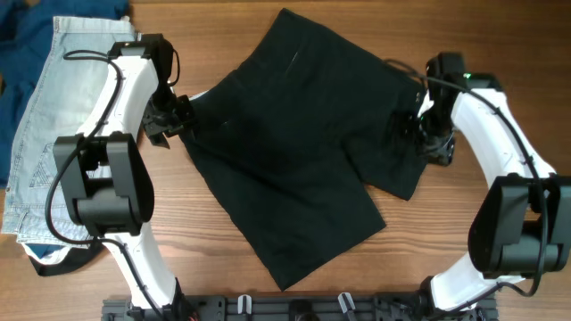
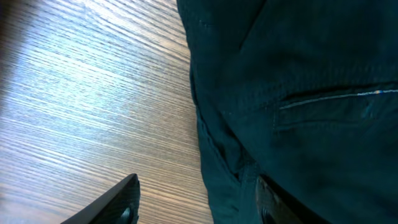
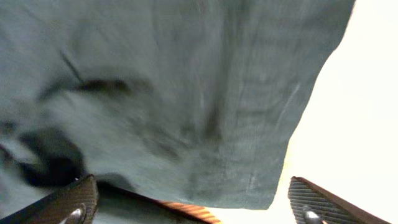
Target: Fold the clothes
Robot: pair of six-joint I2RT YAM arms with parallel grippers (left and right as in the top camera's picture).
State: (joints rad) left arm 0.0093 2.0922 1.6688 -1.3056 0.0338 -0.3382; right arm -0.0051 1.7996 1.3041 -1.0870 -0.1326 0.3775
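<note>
Black shorts (image 1: pixel 285 152) lie spread flat and skewed on the wooden table (image 1: pixel 205 250). My left gripper (image 1: pixel 181 114) sits at the shorts' left edge. In the left wrist view its jaws (image 2: pixel 199 208) are half open, with the hemmed edge of the shorts (image 2: pixel 298 93) lying between them on the wood. My right gripper (image 1: pixel 412 127) is over the right leg of the shorts. In the right wrist view its jaws (image 3: pixel 196 208) are wide open around the fabric's edge (image 3: pixel 174 81), which is blurred.
Light denim jeans (image 1: pixel 45 116) lie along the table's left side, with a blue garment (image 1: pixel 22 36) at the top left corner. A dark strap or cloth (image 1: pixel 53 260) lies at the jeans' lower end. A black rail (image 1: pixel 294 308) runs along the front edge.
</note>
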